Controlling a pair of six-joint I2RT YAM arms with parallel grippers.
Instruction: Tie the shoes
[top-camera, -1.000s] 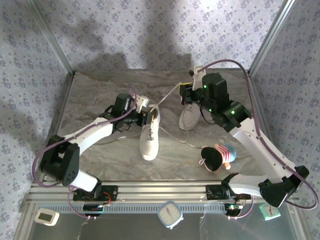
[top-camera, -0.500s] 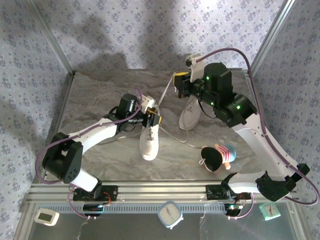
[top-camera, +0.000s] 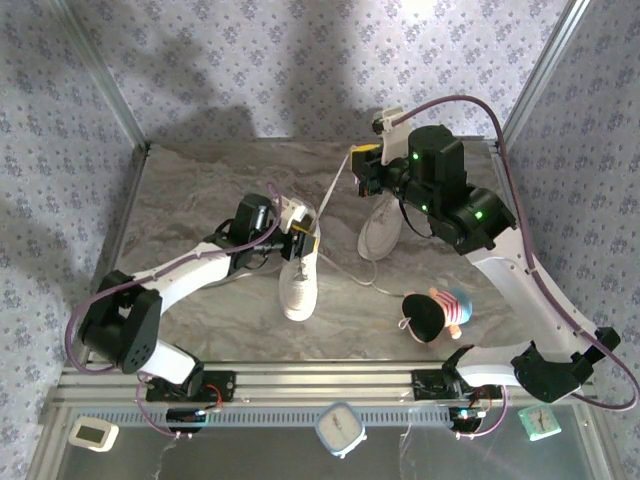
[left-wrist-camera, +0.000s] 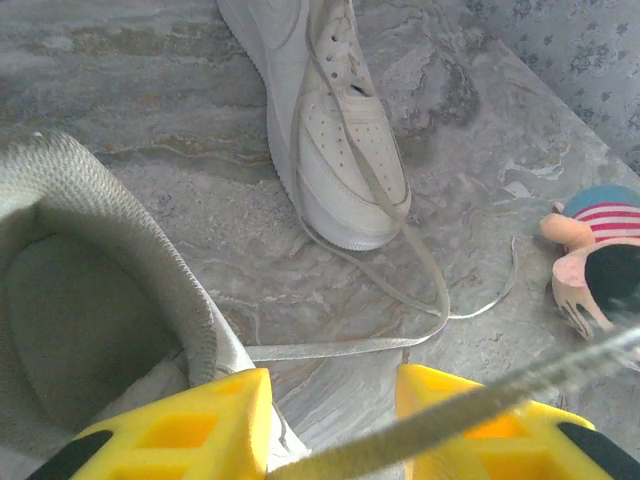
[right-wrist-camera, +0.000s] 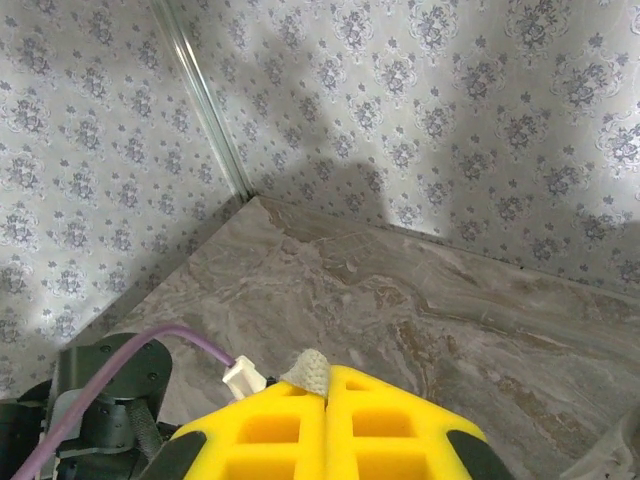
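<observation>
On the marbled table (top-camera: 200, 190), top view: near shoe (top-camera: 298, 285) lies toe toward the bases, far shoe (top-camera: 378, 235) just beside and beyond it, and a plush toy (top-camera: 435, 312) sits apart by the right arm. Left gripper (top-camera: 305, 238) is at the near shoe's collar. Right gripper (top-camera: 358, 168) is raised above the far shoe, with a lace (top-camera: 330, 192) strung taut from the near shoe up to it. Left wrist: yellow fingers (left-wrist-camera: 190, 425) stand partly apart over the near shoe's opening; the taut lace crosses the gap, not pinched. A slack lace (left-wrist-camera: 400, 345) loops on the table past the far shoe's toe. Right wrist: jaws fully closed, a stub of the lace poking out between them. Handling guess: shoes are light and may slide if tugged. The lace is soft, thin, limp and slips easily, so pinch it near the tip or close to the eyelets, not mid-span.
</observation>
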